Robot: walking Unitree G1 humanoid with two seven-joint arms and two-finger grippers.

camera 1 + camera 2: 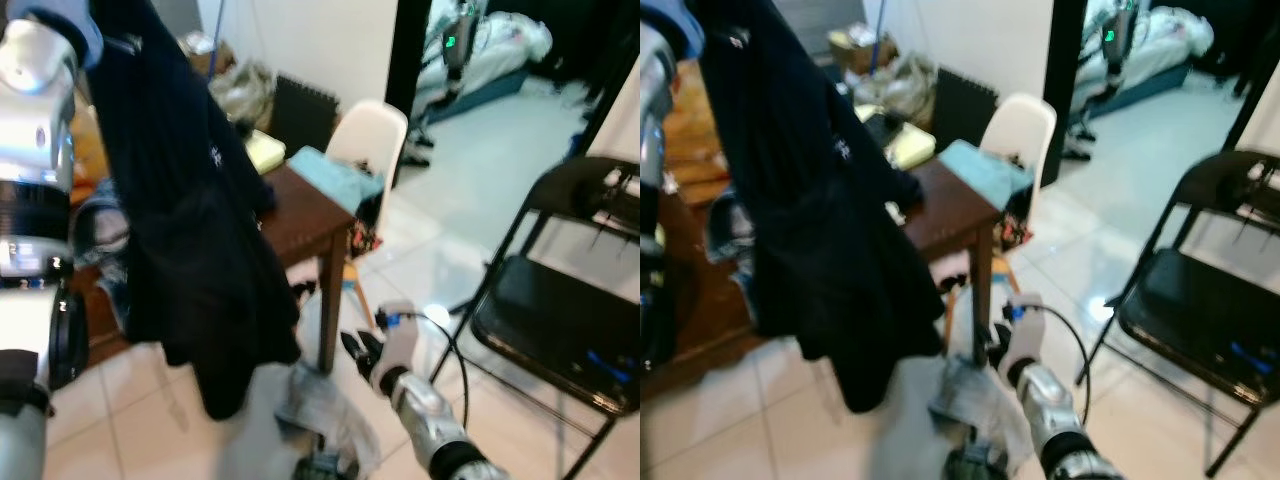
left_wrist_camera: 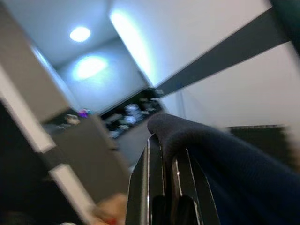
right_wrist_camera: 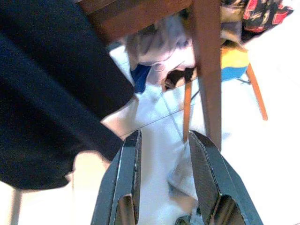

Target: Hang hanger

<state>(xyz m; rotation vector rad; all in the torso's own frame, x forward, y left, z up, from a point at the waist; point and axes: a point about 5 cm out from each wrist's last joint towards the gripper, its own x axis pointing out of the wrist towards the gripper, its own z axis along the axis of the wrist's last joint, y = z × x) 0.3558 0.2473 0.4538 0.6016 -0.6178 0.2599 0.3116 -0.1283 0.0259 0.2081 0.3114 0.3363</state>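
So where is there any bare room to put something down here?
Bare tiled floor lies between the white chair and black folding chair. The wooden table is crowded with cloths; laundry clutters the floor beneath the dark garment.

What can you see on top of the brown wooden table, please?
On the brown wooden table lie a folded light blue cloth and a pale yellow item. The hanging dark garment covers the table's left part, so anything there is hidden.
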